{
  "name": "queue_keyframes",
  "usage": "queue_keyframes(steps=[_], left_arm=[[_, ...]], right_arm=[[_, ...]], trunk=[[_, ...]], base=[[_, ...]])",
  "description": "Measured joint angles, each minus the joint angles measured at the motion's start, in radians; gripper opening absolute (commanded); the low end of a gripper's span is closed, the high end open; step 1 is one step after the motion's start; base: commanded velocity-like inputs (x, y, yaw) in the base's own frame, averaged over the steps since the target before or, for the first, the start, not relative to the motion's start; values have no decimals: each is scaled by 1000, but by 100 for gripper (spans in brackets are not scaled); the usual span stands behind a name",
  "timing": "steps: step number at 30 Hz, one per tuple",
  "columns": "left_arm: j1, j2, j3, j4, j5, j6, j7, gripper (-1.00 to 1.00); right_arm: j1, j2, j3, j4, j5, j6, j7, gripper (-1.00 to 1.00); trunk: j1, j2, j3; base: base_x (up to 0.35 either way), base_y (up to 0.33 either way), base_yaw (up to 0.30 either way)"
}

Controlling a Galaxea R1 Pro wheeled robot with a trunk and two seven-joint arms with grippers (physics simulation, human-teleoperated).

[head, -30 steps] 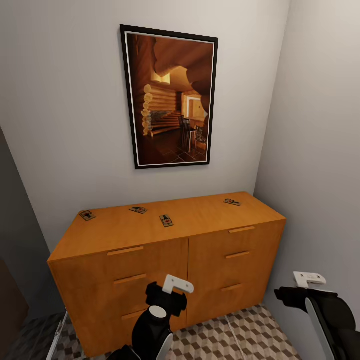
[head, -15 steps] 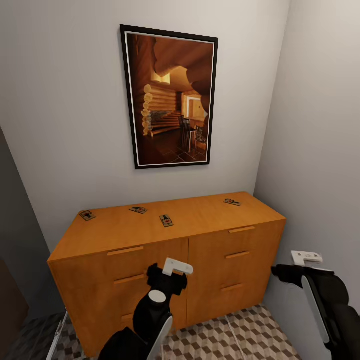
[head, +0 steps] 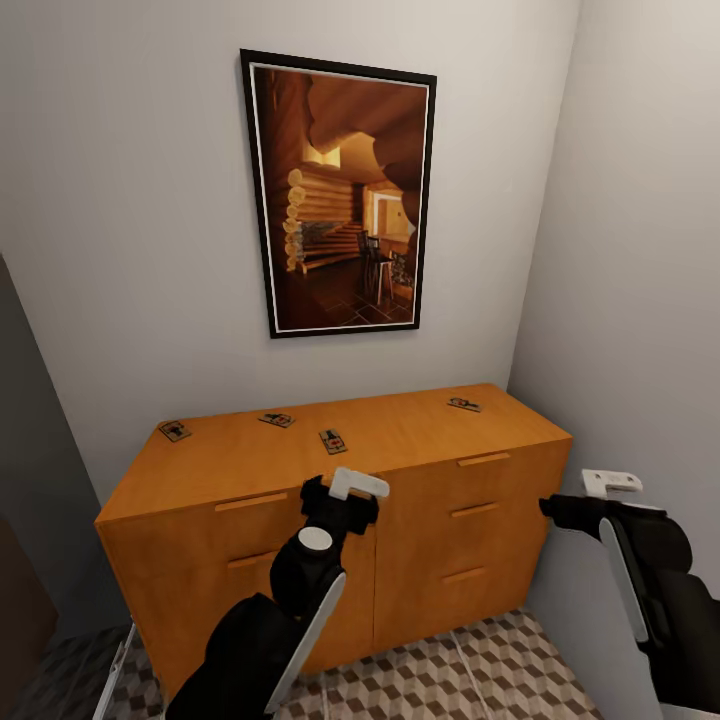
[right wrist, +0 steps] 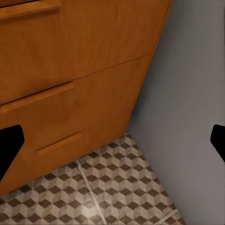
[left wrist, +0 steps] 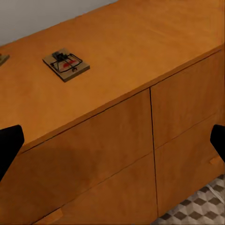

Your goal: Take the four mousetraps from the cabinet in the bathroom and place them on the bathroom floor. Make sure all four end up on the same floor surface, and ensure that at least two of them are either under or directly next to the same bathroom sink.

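The left gripper point(head: 345, 500) has risen since a second ago and now hangs in front of the cabinet point(head: 400, 445) at the height of its top front edge; the right gripper point(head: 585, 500) has also lifted a little, at the cabinet's right end near the side wall point(head: 640, 300). In each wrist view the dark fingertips point(left wrist: 9, 143) sit at opposite edges of the frame, so both sets of jaws stand wide apart and hold nothing. Four mousetraps lie flat on the cabinet top: one at the far left corner point(head: 174, 430), one right of it point(head: 277, 419), one nearer the front edge point(head: 333, 441), just beyond the left gripper, and one far right point(head: 464, 404). The cube-patterned bathroom floor point(head: 470, 670) shows below the drawers. A framed picture point(head: 338, 195) hangs above.
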Motion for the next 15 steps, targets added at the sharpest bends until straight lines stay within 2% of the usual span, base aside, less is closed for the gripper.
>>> queue_keyframes(steps=[5, 6, 13, 15], left_arm=[[-61, 0, 0, 0, 0, -3, -44, 100], [-123, 0, 1, 2, -2, -2, -70, 100], [-231, 0, 6, 8, 33, 1, -83, 100], [-243, 0, 8, 9, 39, 1, -83, 100]], right_arm=[[-32, 0, 1, 0, 0, 0, 0, 100], [-57, 0, 1, 0, 0, 0, -1, 100], [-108, -1, 1, 3, -1, 0, -2, 100], [-115, -1, 1, 5, -1, 0, -2, 100]], trunk=[[0, 0, 0], [0, 0, 0], [0, 0, 0], [0, 0, 0]], base=[[0, 0, 0], [0, 0, 0], [0, 0, 0], [0, 0, 0]])
